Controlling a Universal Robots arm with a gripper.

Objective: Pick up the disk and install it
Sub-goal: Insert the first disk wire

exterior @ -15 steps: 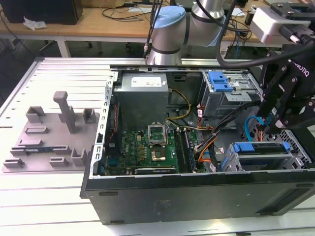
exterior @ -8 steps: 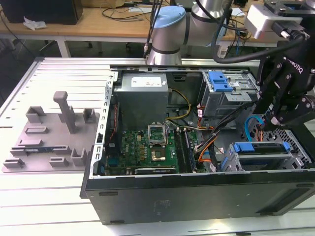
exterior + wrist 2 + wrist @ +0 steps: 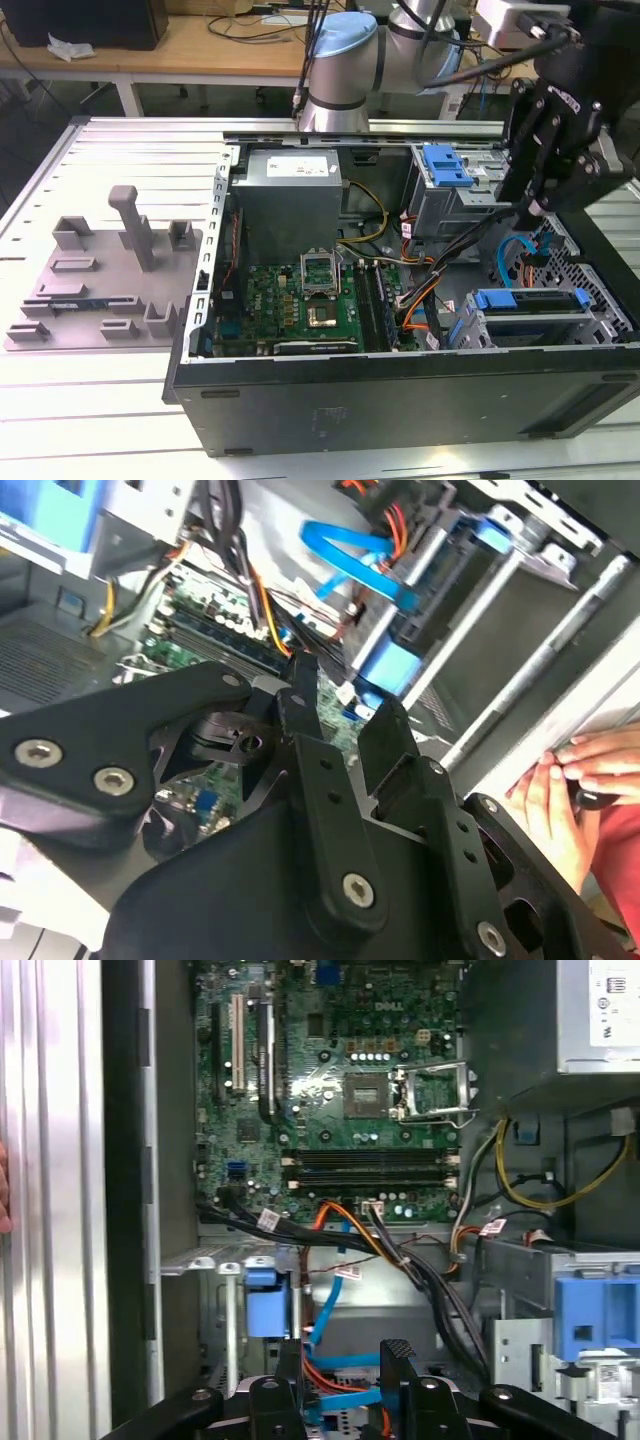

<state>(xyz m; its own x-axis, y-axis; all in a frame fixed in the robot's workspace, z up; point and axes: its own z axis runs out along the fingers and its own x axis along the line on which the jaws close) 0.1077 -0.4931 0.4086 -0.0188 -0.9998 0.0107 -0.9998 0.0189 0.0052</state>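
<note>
One gripper (image 3: 535, 208), black and mounted on the arm, hangs inside the open computer case (image 3: 400, 385), over its half toward the exterior view's right. Its fingers (image 3: 396, 1360) are spread apart in both wrist views, with nothing clamped between them; cables and the case floor show through the gap. The disk (image 3: 530, 299) sits in the drive cage at the case's near corner on the exterior view's right. Its bright blue carrier bracket faces up and its silver body is largely hidden by the cage; the gripper is above it and apart from it. A larger blue latch (image 3: 446, 166) tops the upper drive cage at the far side. The power supply (image 3: 290, 195) carries a white label with dark print, and a corner of that label appears in the first wrist view. White tags hang on several cables in the first wrist view. The exterior view shows the grey fixture tray (image 3: 100, 290) on the table, outside the case toward that view's left. The first wrist view looks down on the green motherboard (image 3: 340, 1070) and a light blue data cable (image 3: 330, 1310). The second wrist view shows a person's hand (image 3: 570, 790) just beyond the case wall.
</note>
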